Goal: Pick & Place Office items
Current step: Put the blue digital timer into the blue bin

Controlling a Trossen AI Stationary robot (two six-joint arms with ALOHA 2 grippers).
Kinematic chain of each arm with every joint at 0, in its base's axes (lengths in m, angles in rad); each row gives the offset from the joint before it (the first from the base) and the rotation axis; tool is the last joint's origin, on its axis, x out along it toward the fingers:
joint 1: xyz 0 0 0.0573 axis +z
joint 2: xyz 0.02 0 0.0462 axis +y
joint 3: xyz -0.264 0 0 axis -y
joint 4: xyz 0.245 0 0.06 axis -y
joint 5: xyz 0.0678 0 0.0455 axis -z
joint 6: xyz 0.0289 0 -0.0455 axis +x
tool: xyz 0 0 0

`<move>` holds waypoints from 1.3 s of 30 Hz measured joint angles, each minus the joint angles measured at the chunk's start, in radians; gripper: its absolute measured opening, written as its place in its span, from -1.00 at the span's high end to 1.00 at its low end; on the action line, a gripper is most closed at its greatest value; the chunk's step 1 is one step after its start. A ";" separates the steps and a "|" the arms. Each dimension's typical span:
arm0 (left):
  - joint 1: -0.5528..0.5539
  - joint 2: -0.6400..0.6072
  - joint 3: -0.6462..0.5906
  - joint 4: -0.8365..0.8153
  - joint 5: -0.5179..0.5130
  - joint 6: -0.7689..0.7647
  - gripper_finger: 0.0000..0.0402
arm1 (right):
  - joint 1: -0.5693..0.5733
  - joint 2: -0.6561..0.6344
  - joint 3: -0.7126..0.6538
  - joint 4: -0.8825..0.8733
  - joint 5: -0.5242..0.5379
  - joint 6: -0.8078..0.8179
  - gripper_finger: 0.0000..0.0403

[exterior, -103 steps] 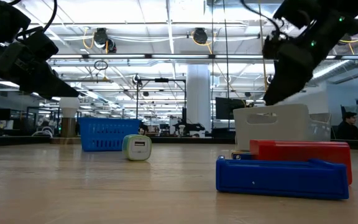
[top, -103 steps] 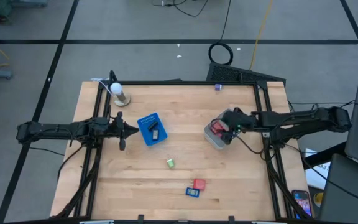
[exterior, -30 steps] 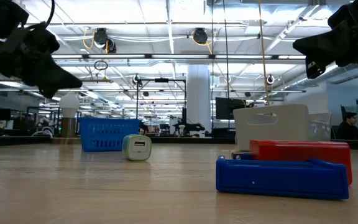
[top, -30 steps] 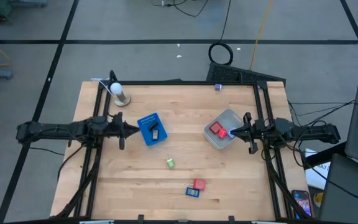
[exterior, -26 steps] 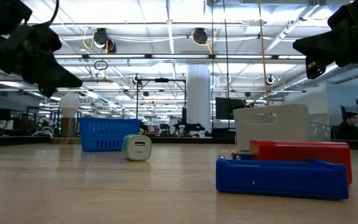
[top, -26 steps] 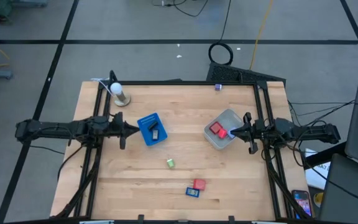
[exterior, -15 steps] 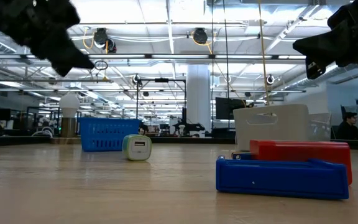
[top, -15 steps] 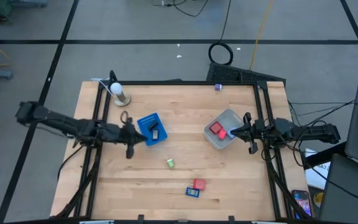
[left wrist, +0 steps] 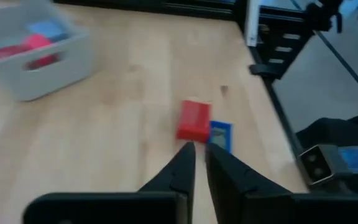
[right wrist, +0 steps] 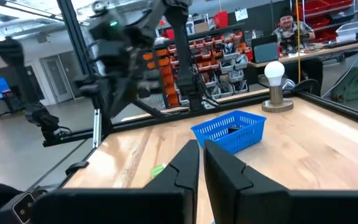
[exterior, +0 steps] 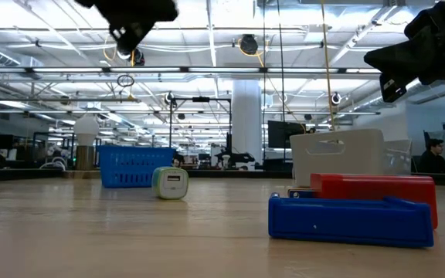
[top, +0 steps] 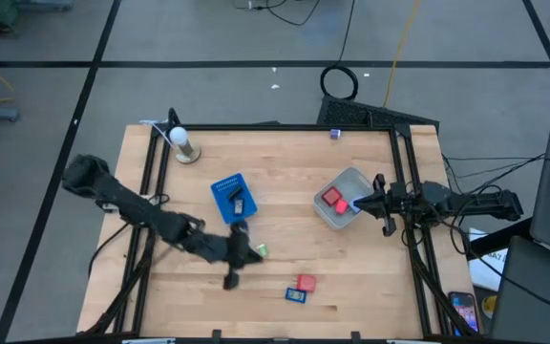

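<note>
My left gripper (top: pixel 252 253) hangs shut above the table beside a green bit (top: pixel 262 250), high up in the low view (exterior: pixel 134 27). Its wrist view looks past the fingers (left wrist: pixel 200 158) at a red block (left wrist: pixel 194 120) and a flat blue piece (left wrist: pixel 219 134) lying side by side on the wood. A blue tray (top: pixel 232 199) holds a dark flat piece (top: pixel 238 203). A clear tub (top: pixel 342 201) holds a red block (top: pixel 332 199). My right gripper (top: pixel 357 204) waits shut at the tub's right side, above the table (exterior: pixel 408 58).
A light bulb on a stand (top: pixel 181 143) sits at the far left corner. A black frame (top: pixel 404 172) runs along the table's edges. The wood between the tray, the tub and the near edge (top: pixel 351 287) holds the green bit, the red block and the flat blue piece. A person sits in the room beyond (right wrist: pixel 286 23).
My left gripper has swung from the table's left edge beside the blue tray toward the right and near side, ending next to the green bit, and it has risen. The objects on the table have stayed in place.
</note>
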 joint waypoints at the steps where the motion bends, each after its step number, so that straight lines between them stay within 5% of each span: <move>1: -0.009 0.042 0.033 0.004 0.000 -0.006 0.76 | 0.000 0.000 0.000 0.000 -0.001 0.007 0.92; 12: -0.042 0.414 0.341 -0.041 0.000 -0.041 0.06 | 0.000 0.000 0.000 -0.036 -0.003 0.049 0.92; 22: -0.023 0.577 0.464 -0.161 0.077 0.038 -0.50 | 0.000 0.001 0.000 -0.044 -0.006 0.039 0.92; 39: -0.009 0.642 0.471 -0.137 0.185 -0.002 -0.50 | 0.000 0.003 0.000 -0.047 0.001 0.015 0.92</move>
